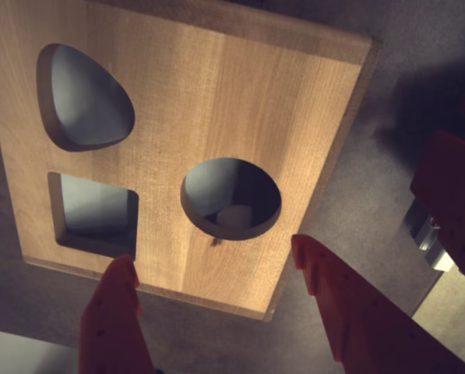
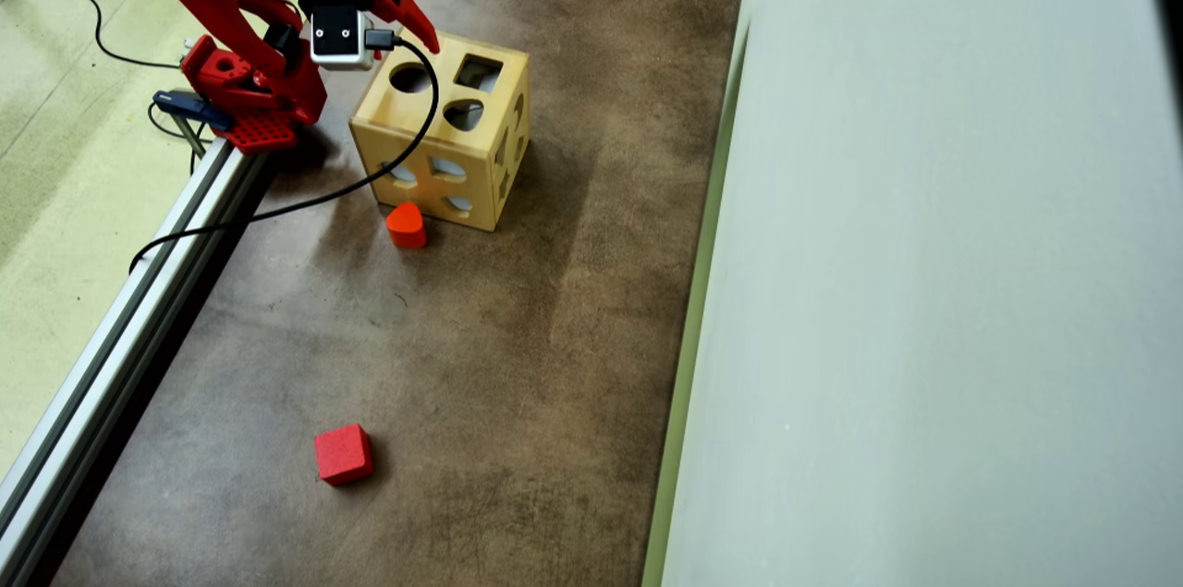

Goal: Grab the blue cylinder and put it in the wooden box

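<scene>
Red fingers (image 1: 115,319) of the end effector (image 1: 216,269) frame the wrist view, spread apart and holding nothing, poised just above the wooden box (image 1: 216,101) near its round hole (image 1: 230,199). No blue cylinder shows on the brown counter (image 2: 518,365); a pale shape inside that hole may be it, though dimness hides colour. Nearby sit a red-orange block (image 2: 406,226) and, well apart, a red cube (image 2: 343,454)
</scene>
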Available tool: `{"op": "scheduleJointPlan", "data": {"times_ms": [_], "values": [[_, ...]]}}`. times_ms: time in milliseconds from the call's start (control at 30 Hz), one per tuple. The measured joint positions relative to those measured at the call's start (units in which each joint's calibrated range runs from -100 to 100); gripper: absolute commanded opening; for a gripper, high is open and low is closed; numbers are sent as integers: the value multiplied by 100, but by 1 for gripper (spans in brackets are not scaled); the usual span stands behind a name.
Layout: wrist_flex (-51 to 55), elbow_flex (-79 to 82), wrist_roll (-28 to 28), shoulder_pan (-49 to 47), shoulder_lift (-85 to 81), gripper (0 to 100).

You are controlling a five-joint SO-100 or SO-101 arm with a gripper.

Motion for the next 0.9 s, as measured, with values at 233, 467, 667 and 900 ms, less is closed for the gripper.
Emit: {"op": "scheduleJointPlan", "data": {"times_ms": [233, 467, 667, 900], "values": [[0, -758, 0, 0, -424, 31], [0, -1508, 0, 0, -1322, 31], [0, -1562, 0, 0, -2525, 31], [0, -1580, 0, 0, -3271, 31]]}}
